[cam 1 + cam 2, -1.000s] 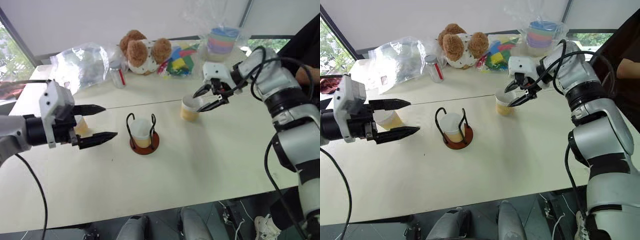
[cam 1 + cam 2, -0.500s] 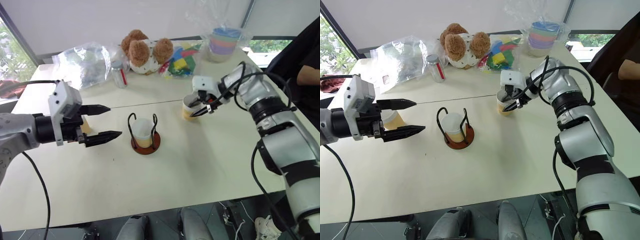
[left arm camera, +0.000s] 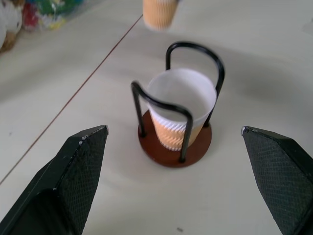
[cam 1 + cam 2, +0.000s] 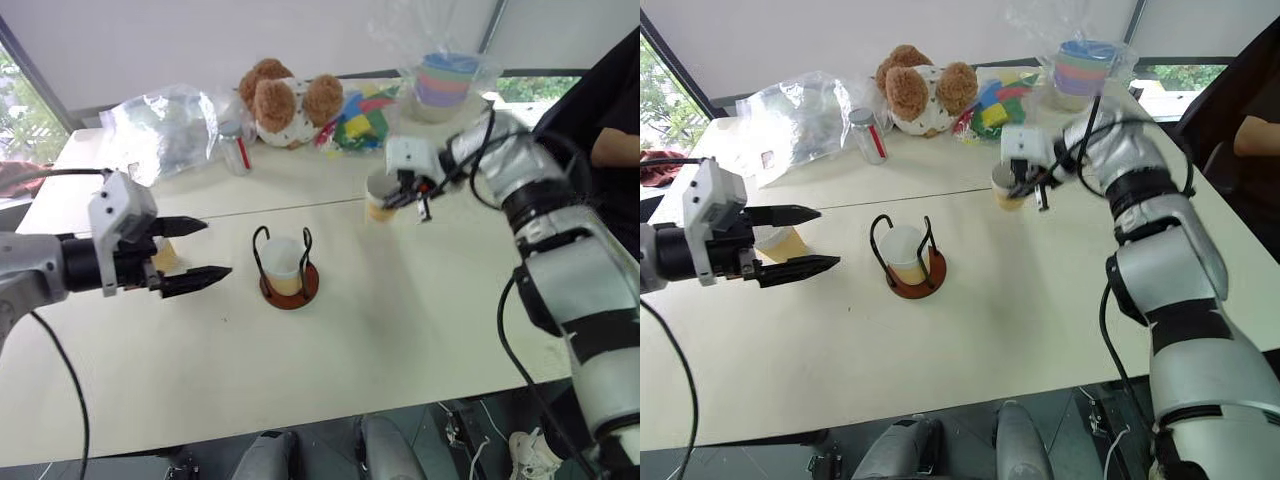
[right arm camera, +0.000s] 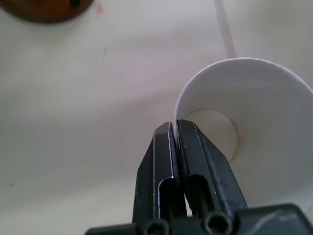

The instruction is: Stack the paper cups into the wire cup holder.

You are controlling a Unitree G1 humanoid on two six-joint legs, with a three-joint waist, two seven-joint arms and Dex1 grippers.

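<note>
A 3rd cup (image 4: 778, 241) sits half hidden behind the left gripper (image 4: 800, 239) – jaws wide, empty – left of the holder (image 4: 907, 260), which has 1 ribbed tan cup (image 4: 903, 253) in it. Right gripper (image 5: 175, 128) pinches another cup's (image 5: 254, 132) white rim – beyond the holder.

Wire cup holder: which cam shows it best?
Left wrist view: the wire cup holder sits centred, loops, red base and the paper cup inside all plain. Both eye views show it small; right wrist view catches just its base edge.

We hold our left tool (image 4: 190, 252) level with fingers spread wide, our right tool (image 5: 175, 128) angled down, fingers pinched together.
</note>
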